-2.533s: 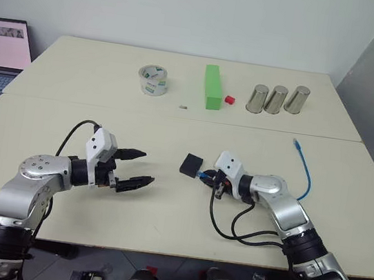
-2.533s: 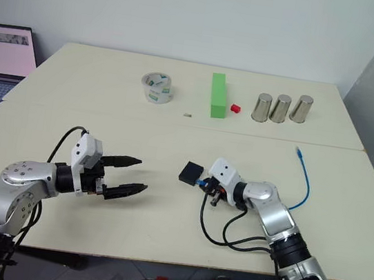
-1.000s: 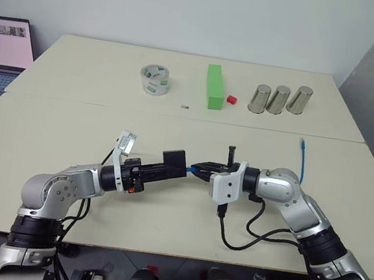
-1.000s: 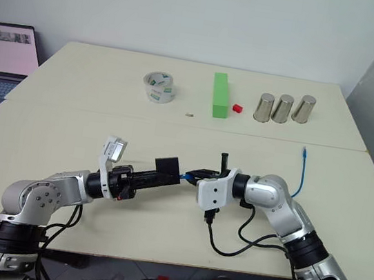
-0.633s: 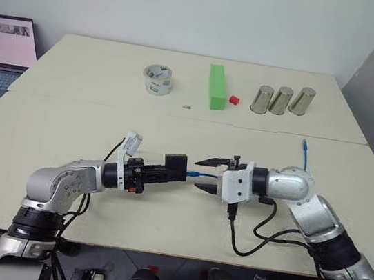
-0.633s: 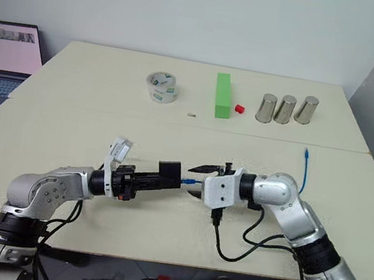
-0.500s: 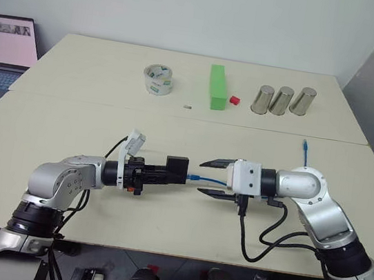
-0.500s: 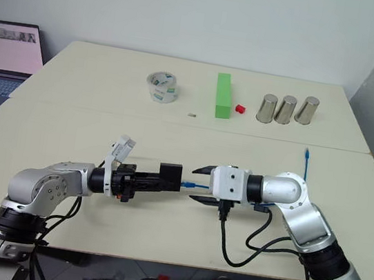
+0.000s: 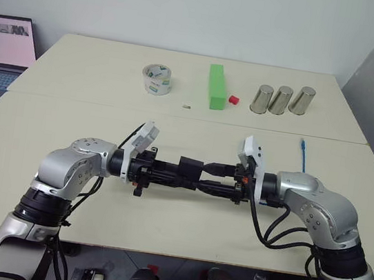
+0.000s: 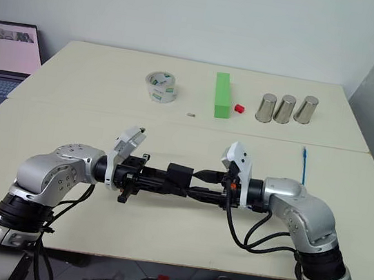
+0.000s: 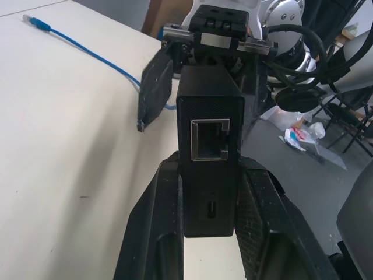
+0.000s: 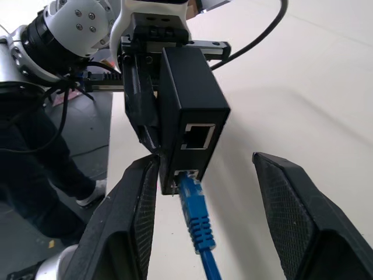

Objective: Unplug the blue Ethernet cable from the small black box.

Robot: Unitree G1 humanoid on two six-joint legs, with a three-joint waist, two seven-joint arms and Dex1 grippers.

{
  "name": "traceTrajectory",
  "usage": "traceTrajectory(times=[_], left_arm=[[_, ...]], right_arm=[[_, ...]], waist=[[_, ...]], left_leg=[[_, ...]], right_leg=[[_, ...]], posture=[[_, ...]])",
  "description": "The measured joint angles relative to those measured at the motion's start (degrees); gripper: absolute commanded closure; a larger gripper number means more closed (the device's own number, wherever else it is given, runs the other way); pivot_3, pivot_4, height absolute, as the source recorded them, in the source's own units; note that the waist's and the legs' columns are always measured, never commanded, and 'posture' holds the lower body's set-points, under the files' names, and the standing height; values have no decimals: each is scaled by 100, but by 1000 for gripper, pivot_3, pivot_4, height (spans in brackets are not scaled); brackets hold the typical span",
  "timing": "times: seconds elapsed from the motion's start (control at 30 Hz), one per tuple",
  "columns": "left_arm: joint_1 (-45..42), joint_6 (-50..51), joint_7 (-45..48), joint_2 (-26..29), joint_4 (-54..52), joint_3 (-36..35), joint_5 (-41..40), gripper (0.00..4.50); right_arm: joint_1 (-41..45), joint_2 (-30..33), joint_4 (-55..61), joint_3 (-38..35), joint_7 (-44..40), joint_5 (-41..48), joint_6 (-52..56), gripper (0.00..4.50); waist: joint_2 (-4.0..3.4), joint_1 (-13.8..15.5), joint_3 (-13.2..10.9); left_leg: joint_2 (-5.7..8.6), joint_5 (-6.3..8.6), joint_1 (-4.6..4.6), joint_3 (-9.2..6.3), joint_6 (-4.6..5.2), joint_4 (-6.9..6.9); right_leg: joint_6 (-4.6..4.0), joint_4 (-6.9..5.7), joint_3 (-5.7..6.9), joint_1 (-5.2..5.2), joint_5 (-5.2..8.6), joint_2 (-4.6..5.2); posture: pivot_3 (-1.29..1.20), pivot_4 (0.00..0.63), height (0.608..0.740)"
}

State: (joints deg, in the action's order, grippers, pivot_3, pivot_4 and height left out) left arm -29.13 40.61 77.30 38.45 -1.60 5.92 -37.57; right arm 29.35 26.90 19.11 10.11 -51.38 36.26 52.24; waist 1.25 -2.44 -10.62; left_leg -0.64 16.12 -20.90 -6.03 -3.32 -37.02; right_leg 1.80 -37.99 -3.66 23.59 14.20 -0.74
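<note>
Risk at the plug: the small black box [image 12: 187,119] is held above the table [image 9: 176,121] mid-scene, clenched between the two fingers of the left gripper [image 11: 208,201], w/ the blue Ethernet cable [image 12: 194,214] seated in its lower port; the upper port is empty. The right gripper [image 12: 204,224] faces the box from 3 o'clock, jaws released & spread either side of the plug, touching neither plug nor cord as far as the right wrist view shows. The cord trails off toward 2 o'clock, its free end [image 9: 303,144] lying on the table near the right edge, well apart from the tape roll [image 9: 156,79], green block [image 9: 214,85] & three metal cups [image 9: 281,99] at the far side. Probable failure modes: (1) jaws closing on the cord or boot rather than the plug body, so the pull strains the cable w/o freeing the latch; (2) latch tab not depressed, so the pull drags the box out of the left grip, which pinches only its broad sides; (3) off-axis pull twisting the box between the left fingers; (4) right fingertip striking the box face on approach, given the small gap. Whether the latch tab faces a finger cannot be told.
</note>
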Motion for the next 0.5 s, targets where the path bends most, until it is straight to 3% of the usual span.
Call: traceTrajectory(times=[0.5], left_arm=[[25,-112,1,18,0,-1,43,3724]], right_arm=[[121,200,-300,7,-170,270,188,1838]], waist=[[0,-7,0]], left_leg=[[0,0,0,1,0,0]], right_leg=[[0,0,0,0,0,-1]], posture=[[0,150,740]])
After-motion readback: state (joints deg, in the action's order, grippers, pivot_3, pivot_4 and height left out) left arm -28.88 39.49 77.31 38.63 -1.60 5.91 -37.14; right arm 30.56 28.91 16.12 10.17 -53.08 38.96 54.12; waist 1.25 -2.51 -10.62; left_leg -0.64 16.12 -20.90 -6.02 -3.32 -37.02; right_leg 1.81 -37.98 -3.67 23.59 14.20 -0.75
